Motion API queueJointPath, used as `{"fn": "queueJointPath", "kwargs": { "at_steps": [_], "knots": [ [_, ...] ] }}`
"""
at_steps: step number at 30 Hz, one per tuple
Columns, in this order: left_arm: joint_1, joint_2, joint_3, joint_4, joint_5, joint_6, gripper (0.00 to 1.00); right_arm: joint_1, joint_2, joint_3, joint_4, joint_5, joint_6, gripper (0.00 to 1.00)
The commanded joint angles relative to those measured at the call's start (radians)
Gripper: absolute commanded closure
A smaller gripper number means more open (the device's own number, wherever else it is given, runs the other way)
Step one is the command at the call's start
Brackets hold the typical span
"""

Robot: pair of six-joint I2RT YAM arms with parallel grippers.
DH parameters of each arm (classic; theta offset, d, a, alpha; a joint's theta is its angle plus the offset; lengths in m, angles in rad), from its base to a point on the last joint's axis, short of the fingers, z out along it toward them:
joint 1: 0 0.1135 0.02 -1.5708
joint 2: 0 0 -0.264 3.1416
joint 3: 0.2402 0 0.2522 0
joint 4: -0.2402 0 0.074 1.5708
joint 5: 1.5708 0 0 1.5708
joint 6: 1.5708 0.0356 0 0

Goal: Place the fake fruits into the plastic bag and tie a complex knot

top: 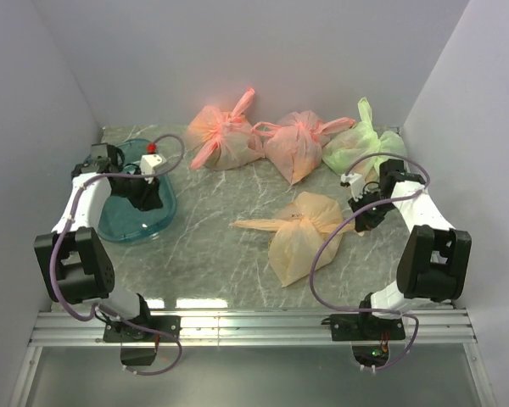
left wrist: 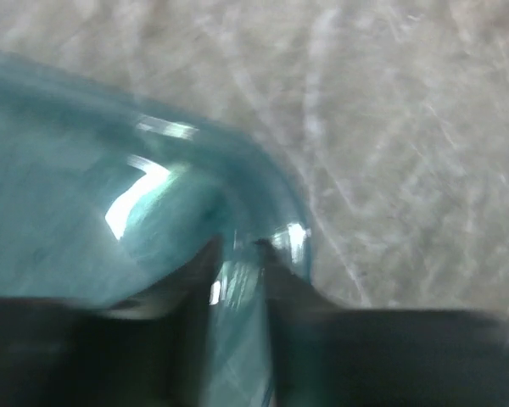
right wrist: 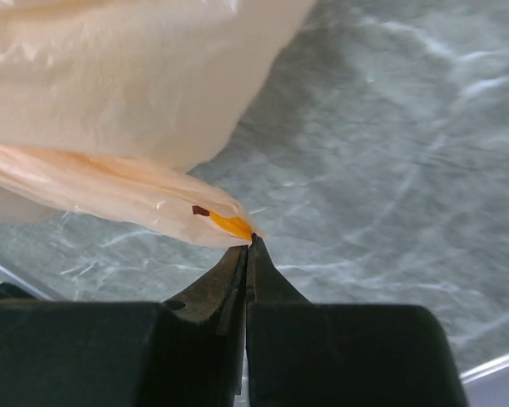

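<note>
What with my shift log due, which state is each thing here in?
plastic bag: knotted, lying flat
right tool: shut on the plastic bag's handle tip
teal bowl: upright, contents unclear
left tool: slightly open over the teal bowl
left salmon bag: knotted shut
right salmon bag: knotted shut
green bag: knotted shut

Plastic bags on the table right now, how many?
4. One knotted salmon-pink plastic bag back centre-left, a second salmon-pink bag beside it, a light green plastic bag back right, a pale orange plastic bag mid-table. None looks hidden.

Left wrist view motion-blurred, teal bowl (left wrist: 68, 170) cut off left, plastic bag (right wrist: 136, 85) cropped at top in right wrist view
</note>
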Motion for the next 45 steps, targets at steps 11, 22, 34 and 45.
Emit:
{"fn": "queueJointPath", "kwargs": {
  "at_steps": [11, 22, 34, 45],
  "knots": [
    [-0.548, -0.052, -0.073, 0.283, 0.049, -0.126, 0.01, 0.085, -0.113, 0.031, -0.067, -0.097, -0.127, 0.15],
    [-0.722, 0.168, 0.012, 0.380, 0.020, -0.053, 0.01, 0.206, -0.056, -0.058, 0.114, 0.080, -0.101, 0.23],
    [-0.842, 0.301, 0.045, 0.532, -0.073, -0.113, 0.19, 0.185, -0.129, -0.076, 0.079, 0.126, -0.166, 0.25],
    [-0.843, 0.324, 0.073, 0.568, -0.068, -0.190, 0.28, 0.086, -0.082, -0.072, 0.058, 0.092, -0.286, 0.27]
  ]
}}
